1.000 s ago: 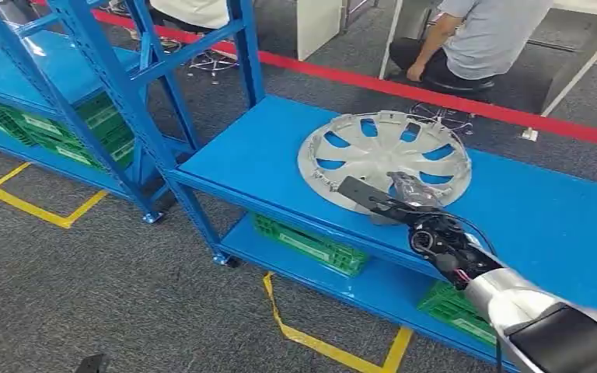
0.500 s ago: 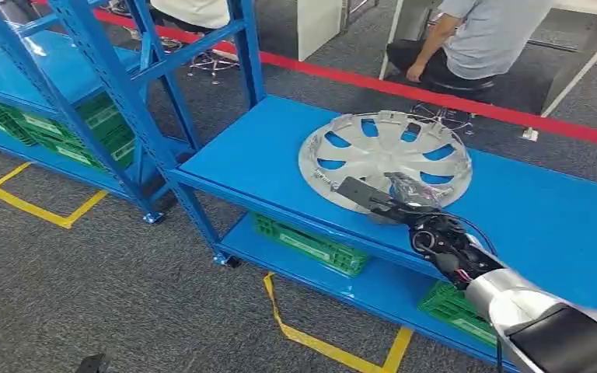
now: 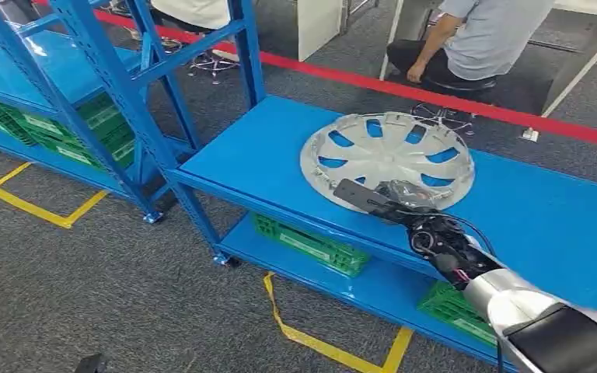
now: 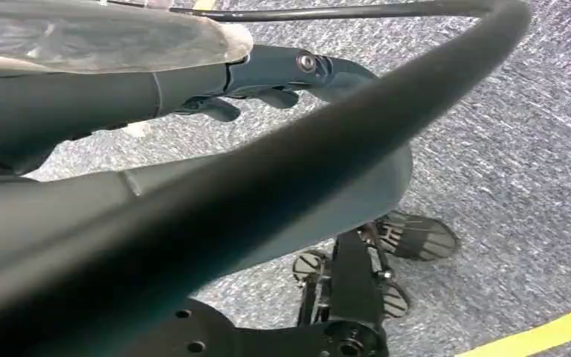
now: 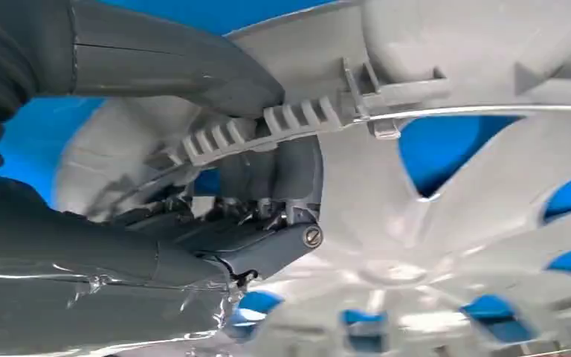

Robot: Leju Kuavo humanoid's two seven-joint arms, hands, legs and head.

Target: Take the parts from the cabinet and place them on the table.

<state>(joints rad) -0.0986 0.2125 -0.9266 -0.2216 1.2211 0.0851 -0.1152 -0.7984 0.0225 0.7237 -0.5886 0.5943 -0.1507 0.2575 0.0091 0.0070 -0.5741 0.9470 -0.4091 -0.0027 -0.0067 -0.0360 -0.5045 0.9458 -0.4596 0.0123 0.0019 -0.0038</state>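
A silver hubcap (image 3: 389, 151) lies flat on the upper board of a blue shelf cabinet (image 3: 256, 155). My right hand (image 3: 392, 198) reaches in from the lower right and grips the hubcap's near rim. In the right wrist view the grey thumb (image 5: 178, 67) presses on the ribbed rim of the hubcap (image 5: 453, 67), with the darker fingers (image 5: 275, 178) curled against its other side. My left hand (image 4: 193, 82) hangs over grey carpet, fingers stretched out and holding nothing.
Green crates (image 3: 311, 245) sit on the lower shelf board, another (image 3: 455, 311) further right. A taller blue rack (image 3: 124, 85) stands at the left with more green crates. A person (image 3: 474, 39) sits behind a red floor line (image 3: 435, 97). Yellow tape (image 3: 311, 342) marks the carpet.
My right hand's fingers have settled lower onto the hubcap's near rim, and the hubcap has shifted slightly to the right.
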